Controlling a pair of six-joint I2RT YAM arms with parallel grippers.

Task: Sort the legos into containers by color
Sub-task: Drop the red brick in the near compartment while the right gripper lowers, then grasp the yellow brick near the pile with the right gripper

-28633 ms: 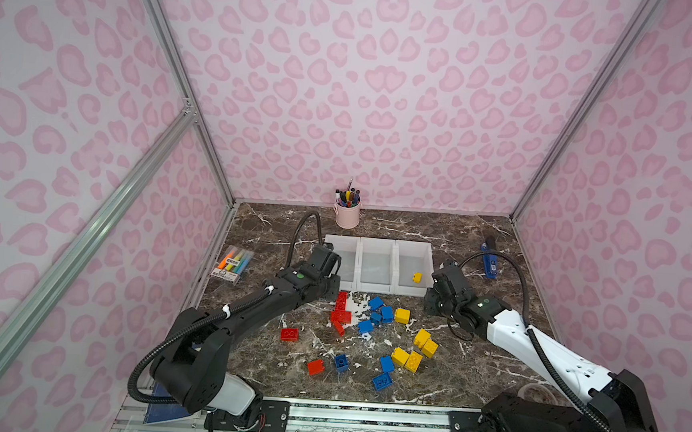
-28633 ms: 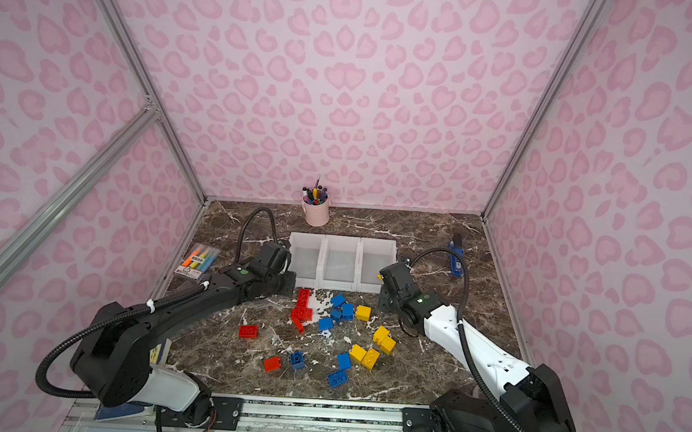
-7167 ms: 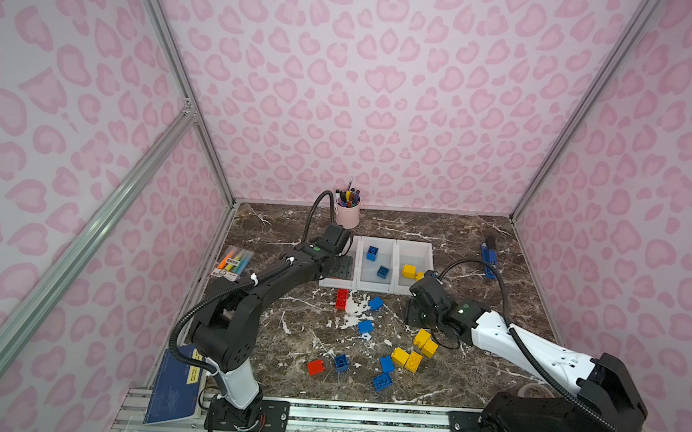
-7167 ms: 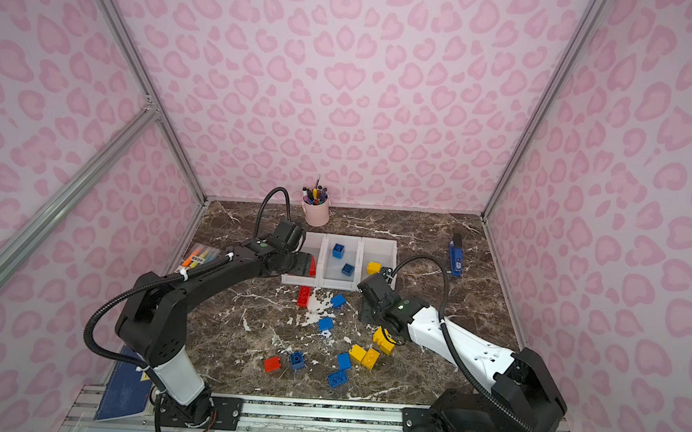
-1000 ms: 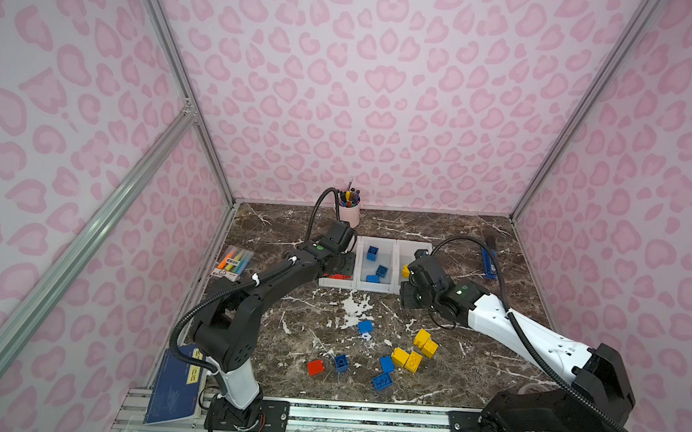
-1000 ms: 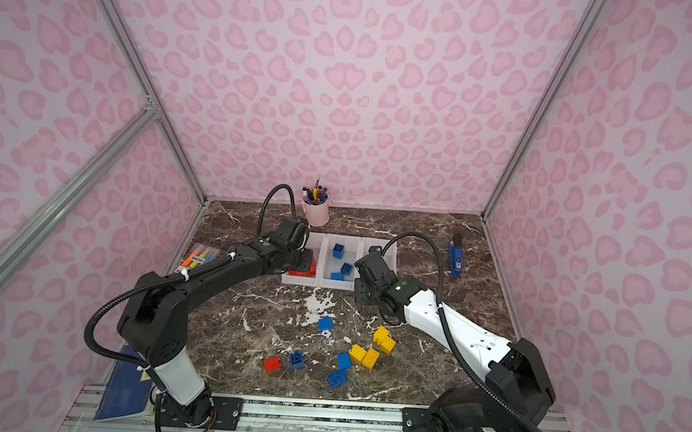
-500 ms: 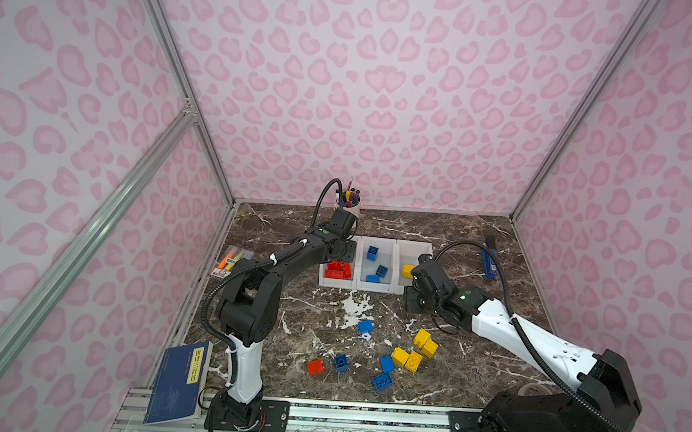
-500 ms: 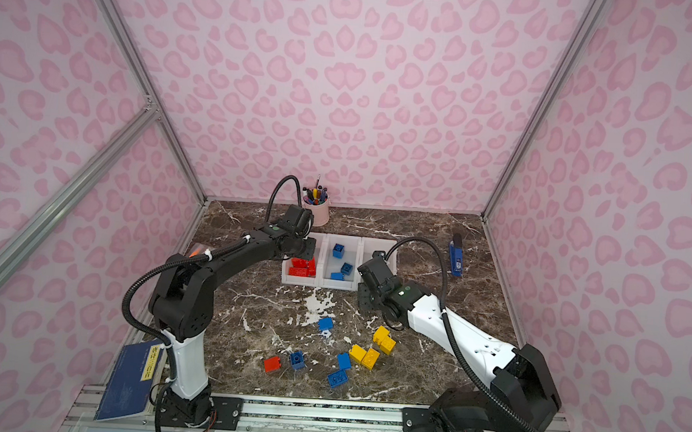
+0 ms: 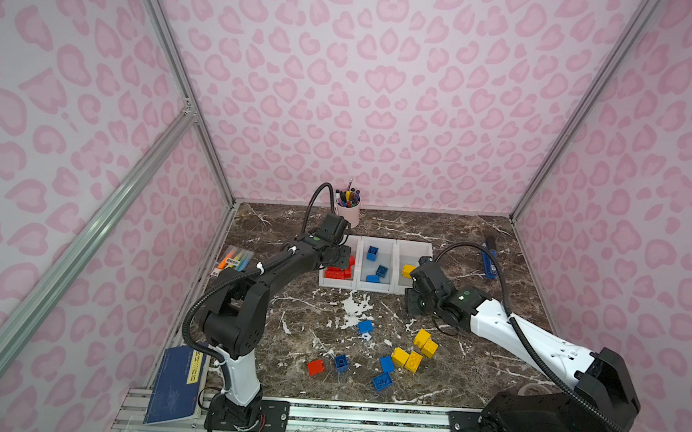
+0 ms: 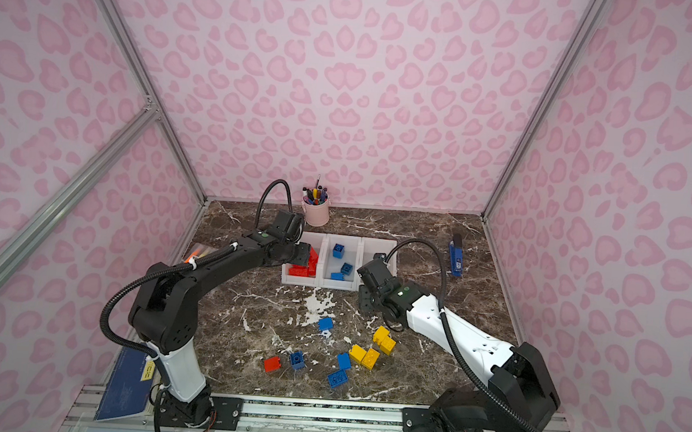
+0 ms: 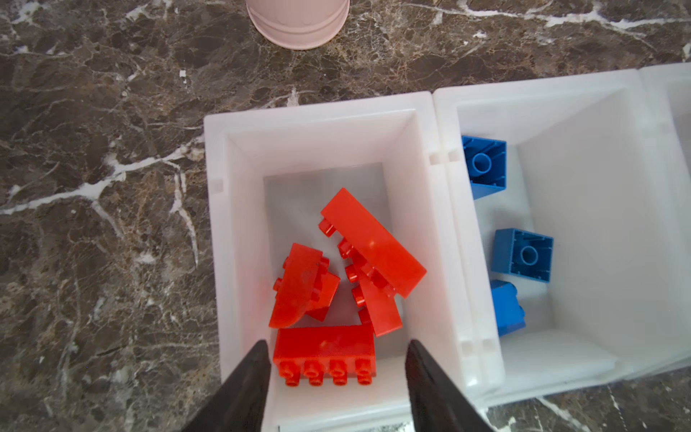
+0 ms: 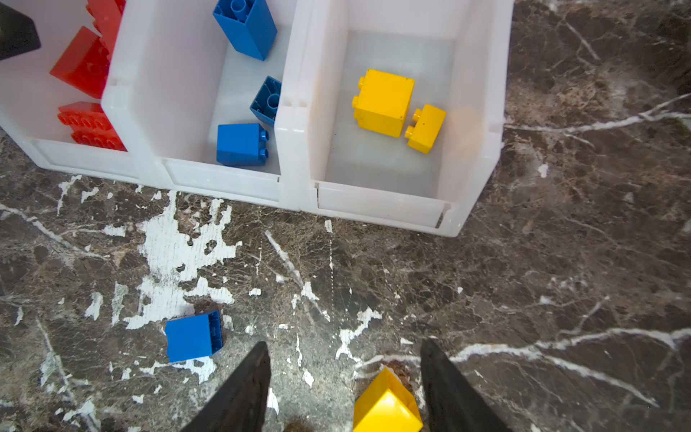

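Legos [image 9: 422, 338] should be light, rigid, slick: grip two flat opposite sides. Left claw [image 11: 336, 342] stands apart over the left container [image 11: 318, 108]; right claw [image 12: 344, 343] apart, empty, over tabletop [image 12: 561, 280].

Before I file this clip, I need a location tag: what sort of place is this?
Probably a robot test cell, not a home: pink patterned walls on aluminium framing box in a marble-look tabletop, two robot arms are bolted to a front rail, and white bins hold bricks.

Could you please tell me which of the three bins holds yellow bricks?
The end bin nearest the blue tool; the middle bin holds blue bricks, the other end bin red bricks.
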